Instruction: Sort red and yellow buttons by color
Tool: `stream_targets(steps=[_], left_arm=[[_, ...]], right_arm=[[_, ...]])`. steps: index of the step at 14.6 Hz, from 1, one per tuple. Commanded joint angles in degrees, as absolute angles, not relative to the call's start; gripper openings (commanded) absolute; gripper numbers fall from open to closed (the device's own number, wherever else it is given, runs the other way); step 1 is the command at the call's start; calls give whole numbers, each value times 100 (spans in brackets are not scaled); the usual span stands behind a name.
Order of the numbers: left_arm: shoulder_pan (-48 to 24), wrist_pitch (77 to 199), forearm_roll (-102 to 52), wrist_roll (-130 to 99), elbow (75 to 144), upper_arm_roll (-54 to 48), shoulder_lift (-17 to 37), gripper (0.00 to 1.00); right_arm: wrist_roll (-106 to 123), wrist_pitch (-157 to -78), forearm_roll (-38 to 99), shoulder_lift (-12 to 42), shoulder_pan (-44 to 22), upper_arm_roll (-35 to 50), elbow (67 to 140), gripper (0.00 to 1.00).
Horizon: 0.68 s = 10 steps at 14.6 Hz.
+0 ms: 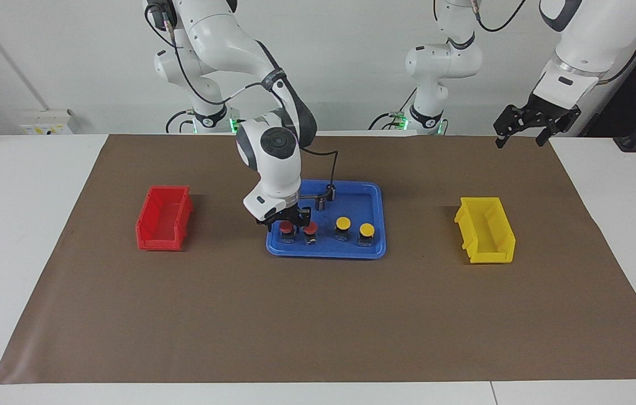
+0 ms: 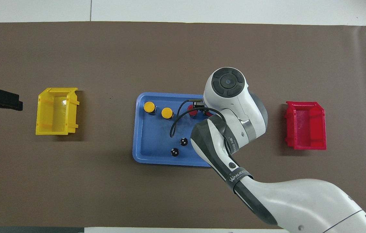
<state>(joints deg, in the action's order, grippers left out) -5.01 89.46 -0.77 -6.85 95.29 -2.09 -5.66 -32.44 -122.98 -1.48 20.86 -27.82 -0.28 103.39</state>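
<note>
I see my right gripper (image 1: 285, 223) straddling a round red-capped push button (image 1: 285, 227) in the blue plastic tray (image 1: 375, 247), grip uncertain; left gripper (image 1: 522, 135) moves, released.

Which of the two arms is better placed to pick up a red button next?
The right. Its gripper is already down around the end red button in the blue tray; the left gripper is moving, open, up past the yellow bin.

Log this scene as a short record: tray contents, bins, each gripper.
tray: blue, holds two red buttons, two yellow buttons, two dark cylinders
red bin: toward the right arm's end, nothing visible inside
yellow bin: toward the left arm's end, nothing visible inside
right gripper: down at a red button
left gripper: open, moving, raised, off the tray
</note>
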Motion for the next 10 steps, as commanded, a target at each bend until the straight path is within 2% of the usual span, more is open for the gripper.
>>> stream_targets(steps=[1, 4, 6, 10], left_arm=[[-939, 9945, -114, -1169, 10762, -237, -1193, 100], [-1300, 10230, -114, -1317, 11126, -272, -1160, 100], [-1746, 10353, -79, -1746, 11215, -281, -907, 100], [-2529, 10933, 192, -2853, 11119, -290, -231, 100]], right_arm=[[-3243, -12489, -123, 1899, -2769, -9, 10608, 75], [-3243, -12612, -123, 1907, -2777, -9, 10617, 67], [-3243, -12647, -123, 1916, -2847, -9, 10617, 62], [-3234, -12630, -123, 1907, -2883, -9, 10696, 62]])
